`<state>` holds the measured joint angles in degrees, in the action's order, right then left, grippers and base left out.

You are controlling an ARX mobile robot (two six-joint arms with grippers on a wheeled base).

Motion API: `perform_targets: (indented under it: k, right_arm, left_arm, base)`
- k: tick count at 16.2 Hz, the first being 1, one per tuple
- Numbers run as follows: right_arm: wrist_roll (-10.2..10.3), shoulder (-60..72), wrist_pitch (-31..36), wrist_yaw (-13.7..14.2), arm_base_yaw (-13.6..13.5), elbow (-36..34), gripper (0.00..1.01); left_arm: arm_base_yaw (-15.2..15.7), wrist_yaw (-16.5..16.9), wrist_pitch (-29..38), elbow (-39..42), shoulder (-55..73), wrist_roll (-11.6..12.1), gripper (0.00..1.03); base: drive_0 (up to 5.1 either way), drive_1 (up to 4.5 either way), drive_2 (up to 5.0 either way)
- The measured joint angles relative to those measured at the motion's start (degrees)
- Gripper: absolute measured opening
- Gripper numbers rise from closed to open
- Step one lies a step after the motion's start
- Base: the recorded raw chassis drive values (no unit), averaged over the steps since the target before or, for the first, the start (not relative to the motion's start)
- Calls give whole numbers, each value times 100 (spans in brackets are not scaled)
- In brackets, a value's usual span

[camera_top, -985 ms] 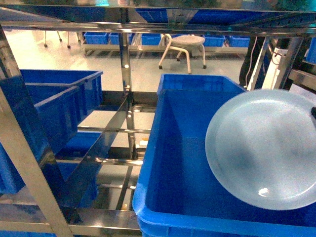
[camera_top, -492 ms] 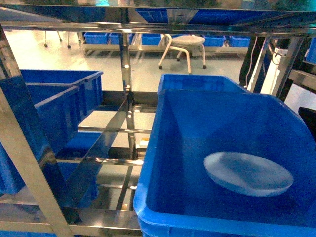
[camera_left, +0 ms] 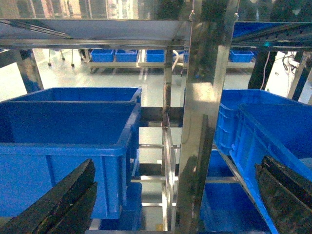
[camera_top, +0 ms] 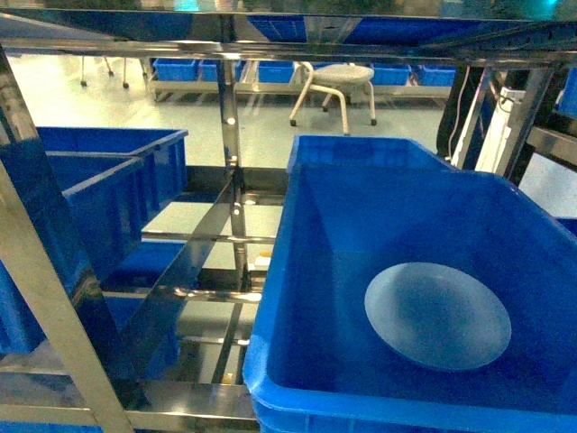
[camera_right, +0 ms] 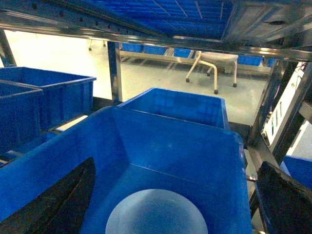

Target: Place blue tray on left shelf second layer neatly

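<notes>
The pale blue tray [camera_top: 437, 316] lies flat on the floor of a deep dark-blue crate [camera_top: 270, 307] in the head view. In the right wrist view the blue tray [camera_right: 156, 214] sits below and between the fingers of my right gripper [camera_right: 176, 168], which is open, above the crate and touching nothing. My left gripper [camera_left: 178, 163] is open and empty, facing an upright post [camera_left: 200, 126] of the steel rack. The left shelf's steel tier of flat crossbars [camera_top: 194, 293] shows to the left of the crate. Neither gripper appears in the head view.
Dark-blue crates [camera_top: 99, 194] stand on the left shelf, and another [camera_top: 361, 149] sits behind the tray's crate. Steel posts [camera_top: 233, 162] and a top shelf bar [camera_top: 288, 45] frame the space. A white stool [camera_top: 338, 86] stands on the floor beyond.
One second ago the tray was tilted up at the right, above the crate. It has since dropped into the crate and settled flat on its floor.
</notes>
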<state>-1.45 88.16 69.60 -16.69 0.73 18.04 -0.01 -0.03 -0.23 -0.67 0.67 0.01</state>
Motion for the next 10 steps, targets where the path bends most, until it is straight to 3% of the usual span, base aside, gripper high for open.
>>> perform_targets:
  k: [2, 5, 7, 10]
  right_arm:
    - [57, -459, -210, 61, -57, -280, 98]
    - [168, -1641, -859, 208, -356, -791, 98]
    - [192, -2485, -1443, 341, -533, -1049, 98]
    - [190, -4074, -2682, 393, -514, -1478, 98]
  left_arm:
    - [0, 0, -2, 0, 0, 2, 98]
    - [0, -2, 0, 0, 0, 2, 98]
    - [0, -2, 0, 0, 0, 2, 98]
    - [0, -2, 0, 0, 0, 2, 98]
  base:
    - [0, 0, 0]
    - [0, 0, 0]
    - [0, 0, 0]
    - [0, 0, 0]
